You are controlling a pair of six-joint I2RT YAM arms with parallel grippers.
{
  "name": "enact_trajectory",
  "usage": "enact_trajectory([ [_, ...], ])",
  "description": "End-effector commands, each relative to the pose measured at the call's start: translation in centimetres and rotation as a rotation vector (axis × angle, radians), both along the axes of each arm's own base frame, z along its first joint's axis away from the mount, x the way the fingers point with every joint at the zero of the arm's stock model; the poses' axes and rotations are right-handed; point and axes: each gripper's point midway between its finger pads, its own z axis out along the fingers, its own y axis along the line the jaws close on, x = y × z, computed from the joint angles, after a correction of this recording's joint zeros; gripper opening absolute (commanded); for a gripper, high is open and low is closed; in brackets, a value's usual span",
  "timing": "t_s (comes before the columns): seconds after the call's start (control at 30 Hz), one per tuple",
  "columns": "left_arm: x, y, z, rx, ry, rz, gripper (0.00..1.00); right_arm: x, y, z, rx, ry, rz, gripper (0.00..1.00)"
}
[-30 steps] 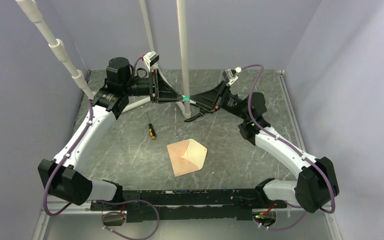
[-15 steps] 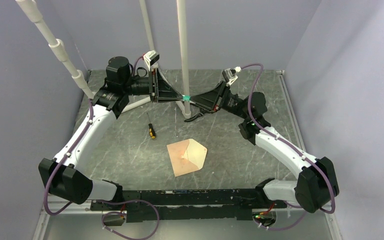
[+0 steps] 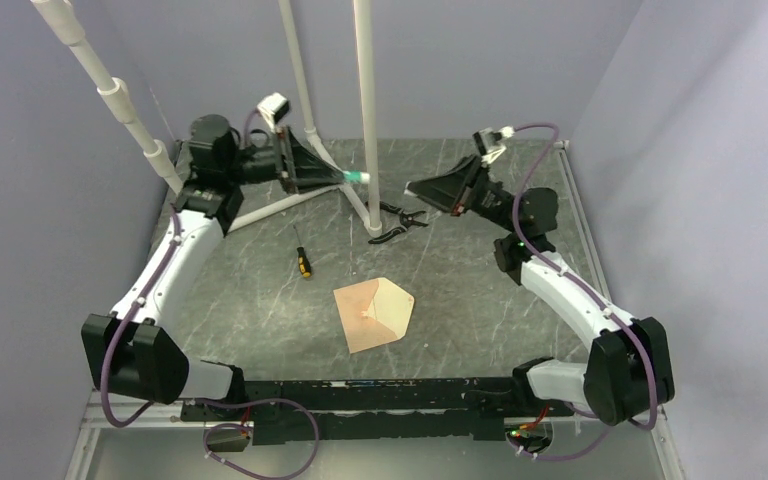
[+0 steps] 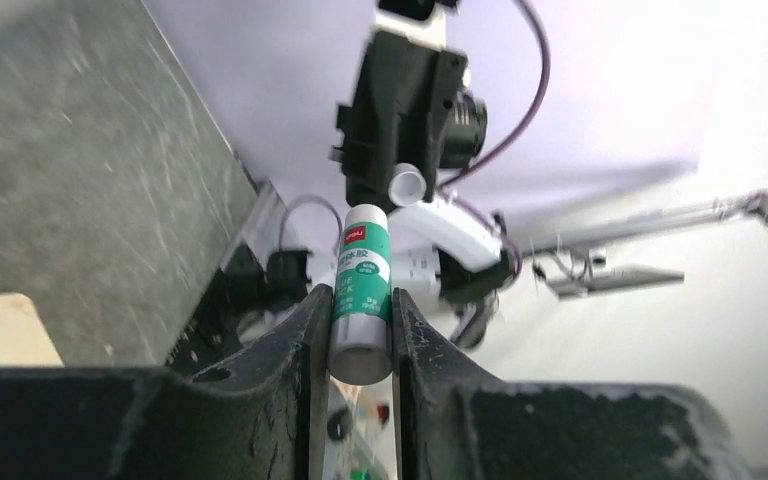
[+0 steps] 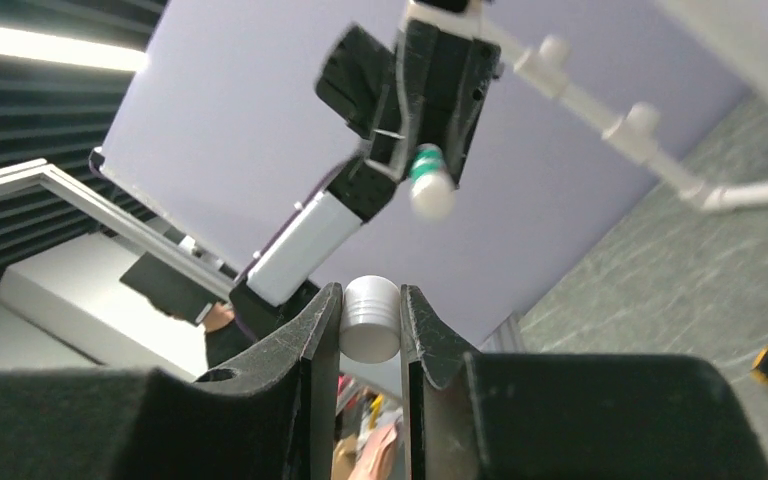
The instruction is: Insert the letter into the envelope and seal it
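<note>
Both arms have pulled apart since a second ago. The tips were meeting nose to nose over mid-table; now there's a clear gap, each arm swung out to its own side. It looks like the cap came off in that pull.

Left gripper (image 3: 345,177) is clamped narrow on the glue stick (image 4: 362,290). It holds the green-and-white tube near the base end, with the other end sticking out past the fingertips toward the right arm. Right gripper (image 3: 412,187) is pinched on the white cap (image 5: 371,318), and the cap fills the gap between the jaws. Stick and cap face each other, well apart.

Envelope (image 3: 375,313) lies flat on the table (image 3: 260,300), below both grippers and nearer the bases, roughly between the two. Its flap is open and points to the right arm's side. I can't separate the letter from it in the overhead view; it's probably already tucked inside, but I'm not sure.

My read on the step: sealing. Glue is uncapped, nothing applied yet.

Next move needs:
- Left brings the stick's open end down to the flap, wrist rotated so that end faces the paper.
- Pressure stays light so the sheet doesn't drag.
- Right parks the cap or pins the envelope.
- Screwdriver (image 3: 303,262) and pliers (image 3: 397,222) lie under the grippers, nearer than the envelope, so keep the descent off them.
</note>
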Motion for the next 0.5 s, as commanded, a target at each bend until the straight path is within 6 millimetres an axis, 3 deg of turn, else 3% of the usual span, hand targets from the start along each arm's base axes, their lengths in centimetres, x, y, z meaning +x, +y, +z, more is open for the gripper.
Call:
enact_trajectory([
  [0.0,0.8,3.2,3.0,-0.063,-0.112,0.079,0.03,-2.5,-2.7,4.4,0.085,-0.246,0.011,0.00],
  [0.1,0.9,3.4,3.1,-0.063,-0.119,0.081,0.02,-1.9,-2.4,3.7,0.028,-0.239,0.015,0.00],
  [0.2,1.2,3.5,2.4,-0.004,-0.130,0.101,0.02,1.1,-1.9,1.1,-0.151,-0.127,-0.073,0.00],
  [0.33,1.2,3.7,1.1,0.097,-0.162,0.141,0.02,6.3,-3.9,-5.2,-0.508,0.011,-0.328,0.00],
  [0.47,0.6,3.7,-0.6,0.168,-0.191,0.124,0.02,7.8,-6.3,-12.5,-0.819,0.196,-0.416,0.00],
])
